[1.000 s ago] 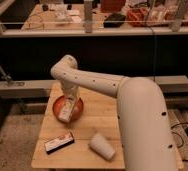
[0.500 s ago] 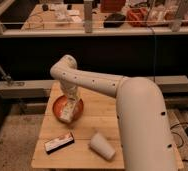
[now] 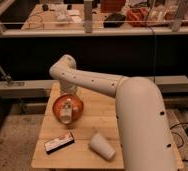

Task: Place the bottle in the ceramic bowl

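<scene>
The orange-red ceramic bowl sits on the left part of the wooden table. A small pale bottle lies inside the bowl, released from the opened fingers of my gripper. My white arm reaches from the lower right, over the table, and bends down toward the bowl's back edge. The gripper sits above the bowl's back edge, clear of the bottle.
A flat rectangular box with a white top and black side lies near the table's front left. A beige paper cup lies on its side at the front middle. A pale railing and a cluttered bench stand behind the table.
The gripper has opened wider and released the bottle into the bowl. The box and cup have not moved.
</scene>
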Controlling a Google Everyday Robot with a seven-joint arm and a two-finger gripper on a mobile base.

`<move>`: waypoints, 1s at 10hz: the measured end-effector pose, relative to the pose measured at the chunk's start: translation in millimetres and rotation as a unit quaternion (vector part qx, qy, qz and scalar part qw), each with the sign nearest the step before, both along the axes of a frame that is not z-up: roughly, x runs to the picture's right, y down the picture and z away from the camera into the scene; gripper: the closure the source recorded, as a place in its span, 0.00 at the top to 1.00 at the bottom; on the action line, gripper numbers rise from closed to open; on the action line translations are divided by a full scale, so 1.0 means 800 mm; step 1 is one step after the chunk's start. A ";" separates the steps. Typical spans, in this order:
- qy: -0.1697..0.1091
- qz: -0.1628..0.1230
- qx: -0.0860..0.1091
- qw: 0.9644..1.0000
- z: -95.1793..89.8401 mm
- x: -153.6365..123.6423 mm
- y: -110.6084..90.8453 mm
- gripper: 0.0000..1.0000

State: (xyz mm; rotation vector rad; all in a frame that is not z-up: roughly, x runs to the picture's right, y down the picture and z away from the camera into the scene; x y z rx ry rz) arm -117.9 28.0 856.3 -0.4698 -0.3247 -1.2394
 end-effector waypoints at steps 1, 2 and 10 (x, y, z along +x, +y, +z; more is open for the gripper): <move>0.000 -0.001 0.000 1.000 0.000 -0.001 0.000 0.70; -0.001 -0.001 0.000 1.000 0.001 -0.002 0.000 0.70; -0.003 -0.002 0.000 1.000 0.001 -0.006 0.001 0.70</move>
